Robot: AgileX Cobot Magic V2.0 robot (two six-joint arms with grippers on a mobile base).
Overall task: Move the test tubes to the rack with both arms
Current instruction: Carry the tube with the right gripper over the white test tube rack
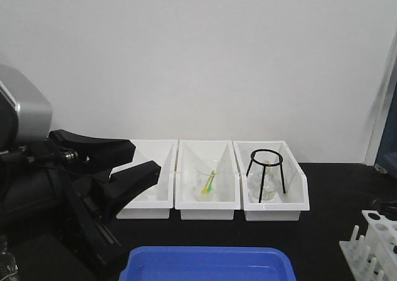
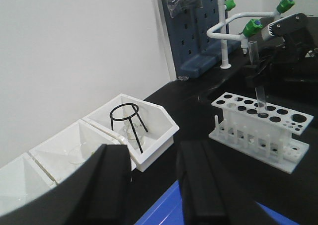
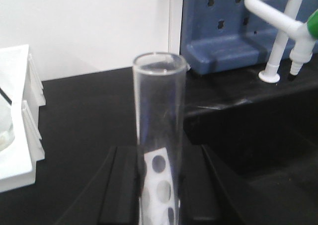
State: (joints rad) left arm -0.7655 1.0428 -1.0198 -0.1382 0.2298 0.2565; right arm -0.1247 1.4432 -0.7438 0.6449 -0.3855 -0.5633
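Chief: Where did we find the test tube (image 3: pixel 159 130)?

Surveyor: Upright in the right gripper (image 3: pixel 159 190), which was closed on the glass. Its long axis was vertical, open rim uppermost. Directly beneath stood the rack (image 2: pixel 304 120) — we saw its holes through the tube. In the left wrist view the rounded end met a middle hole; whether it had entered, we could not tell.

Chief: And the left gripper (image 2: pixel 151 185)?

Surveyor: Jaws spread, holding nothing, well apart from the rack and nearer the white bins (image 1: pixel 208 206). We judged the right arm placed for a straight descent.

Chief: Room to move?

Surveyor: The holes around it looked empty. A white tap (image 2: pixel 233 29) rose behind — apart from the tube.
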